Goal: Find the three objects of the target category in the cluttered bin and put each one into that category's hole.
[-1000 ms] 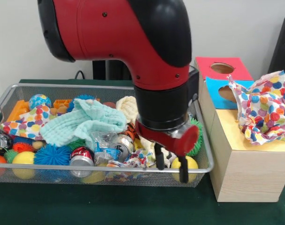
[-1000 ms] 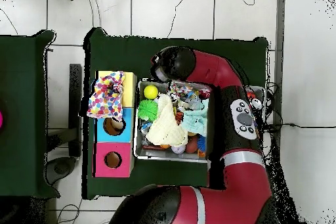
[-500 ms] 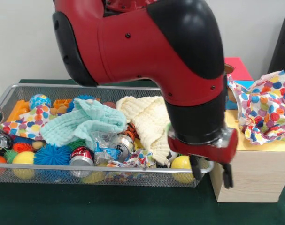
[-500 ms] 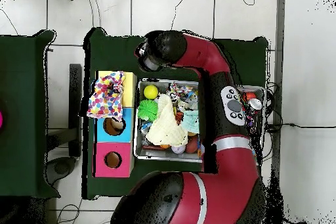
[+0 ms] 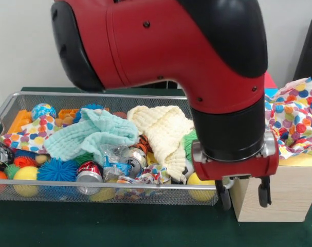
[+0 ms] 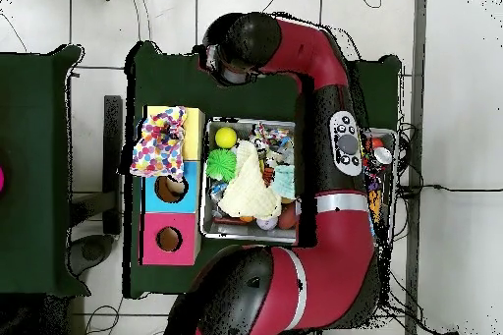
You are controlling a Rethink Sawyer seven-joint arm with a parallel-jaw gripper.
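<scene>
Front view, gripper spread empty, outside bin near corner

We see a plain pale wall behind the table, whose top is covered in dark green cloth. A dark chair back stands at the right edge. From overhead, the floor is large pale tiles with dark joints, and thin cables trail across it. A second green table stands well apart, beyond a strip of floor.
</scene>
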